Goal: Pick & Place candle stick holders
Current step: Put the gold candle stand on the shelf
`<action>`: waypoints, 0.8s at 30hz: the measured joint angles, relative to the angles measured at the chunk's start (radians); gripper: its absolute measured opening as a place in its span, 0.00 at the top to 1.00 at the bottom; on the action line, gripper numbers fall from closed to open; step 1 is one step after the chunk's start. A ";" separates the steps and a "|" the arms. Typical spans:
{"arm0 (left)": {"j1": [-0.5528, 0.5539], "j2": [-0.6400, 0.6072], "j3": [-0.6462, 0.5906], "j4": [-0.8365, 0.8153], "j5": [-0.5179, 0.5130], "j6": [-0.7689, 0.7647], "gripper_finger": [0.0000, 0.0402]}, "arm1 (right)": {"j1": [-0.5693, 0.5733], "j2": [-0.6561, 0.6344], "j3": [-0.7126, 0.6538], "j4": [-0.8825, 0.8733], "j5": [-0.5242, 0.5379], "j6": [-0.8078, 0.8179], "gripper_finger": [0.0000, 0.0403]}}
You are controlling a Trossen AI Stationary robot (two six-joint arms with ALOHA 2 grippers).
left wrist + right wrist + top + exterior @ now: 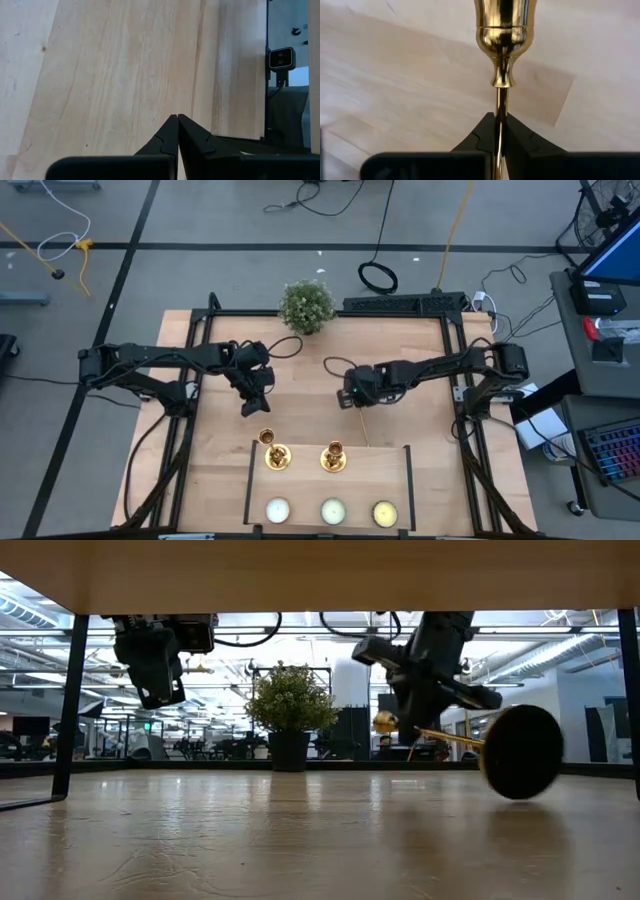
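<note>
- My right gripper (501, 131) is clamped on the thin stem of the third brass candlestick holder (503, 30), just below the cup.
- It hangs tilted, nearly lying over, above mid-tabletop (300, 380); round base (521, 751) sticks out toward the low camera, clear of the wood.
- Handling guess: rigid polished metal, slick, base-heavy. With so narrow a stem it could swivel in my fingers (482, 132).
- A grip lower on the stem, nearer the base, would probably cut the swing.
- Two other holders (276, 456) (333, 457) stand upright near the front edge, behind three tealights (331, 511).
- Left gripper (177, 131) hovers pinched together, holding nothing, over bare wood.
</note>
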 joint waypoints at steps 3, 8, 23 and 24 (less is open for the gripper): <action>0.000 0.000 0.000 0.000 0.000 0.000 0.98 | -0.024 -0.029 0.001 0.003 0.019 -0.015 0.97; 0.000 0.000 0.000 0.002 0.000 -0.005 0.98 | -0.053 -0.064 0.001 0.002 0.052 -0.048 0.97; 0.000 0.000 0.000 0.006 -0.008 -0.018 0.98 | -0.121 -0.100 0.001 0.094 0.168 -0.189 0.97; 0.000 0.000 0.000 0.006 -0.008 -0.018 0.99 | -0.122 -0.099 0.001 0.115 0.184 -0.198 0.97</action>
